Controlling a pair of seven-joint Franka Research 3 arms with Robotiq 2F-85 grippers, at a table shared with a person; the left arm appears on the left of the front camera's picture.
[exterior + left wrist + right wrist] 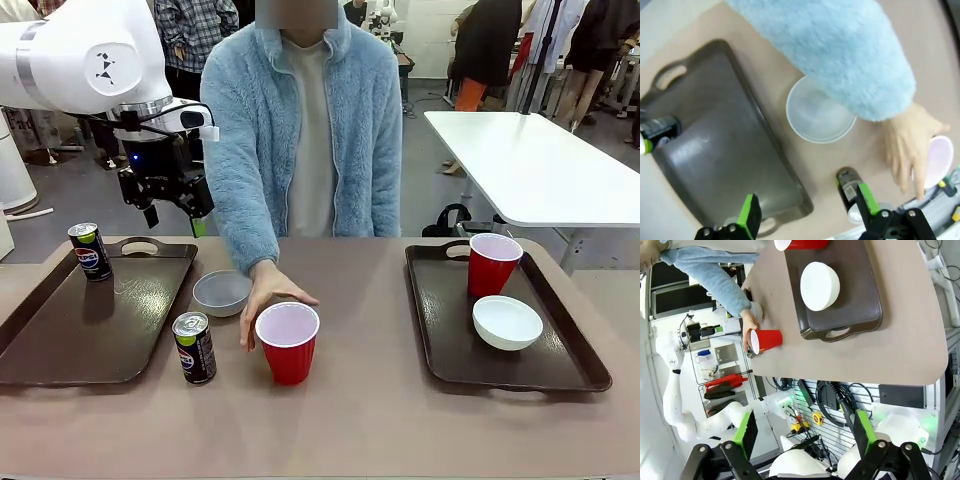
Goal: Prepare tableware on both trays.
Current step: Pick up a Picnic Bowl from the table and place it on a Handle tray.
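Nearest, a red cup (288, 345) stands beside the person's palm-down hand (262, 300). Left tool (175, 218) hangs open, empty, above the left tray (80, 330); right tool (805, 426) gapes empty too.

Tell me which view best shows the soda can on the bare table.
Front view: the soda can stands whole, logo visible, between the left tray and the red cup. The left wrist view looks down on it, one of the left gripper's fingers overlapping it. The right wrist view gives barely a dark sliver by the cup.
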